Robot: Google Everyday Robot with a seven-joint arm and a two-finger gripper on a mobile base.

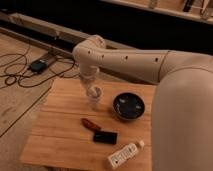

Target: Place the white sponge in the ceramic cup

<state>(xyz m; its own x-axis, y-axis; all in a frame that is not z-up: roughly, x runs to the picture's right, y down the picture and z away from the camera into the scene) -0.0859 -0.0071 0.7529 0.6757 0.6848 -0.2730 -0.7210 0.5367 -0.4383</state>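
The ceramic cup [95, 101] is small, white and handleless. It stands upright on the wooden table [55, 135], left of the black bowl [128, 106]. My gripper [93, 88] hangs straight down from the bent white arm, right over the cup's mouth, and hides most of its inside. The white sponge does not show anywhere on the table. Whether it is in the gripper or in the cup is hidden.
On the table lie a reddish-brown item [89, 123], a flat black rectangular object [105, 137] and a long white object with dark markings [125, 155] near the front edge. Cables and a power brick [37, 65] lie on the floor at left. My arm fills the right side.
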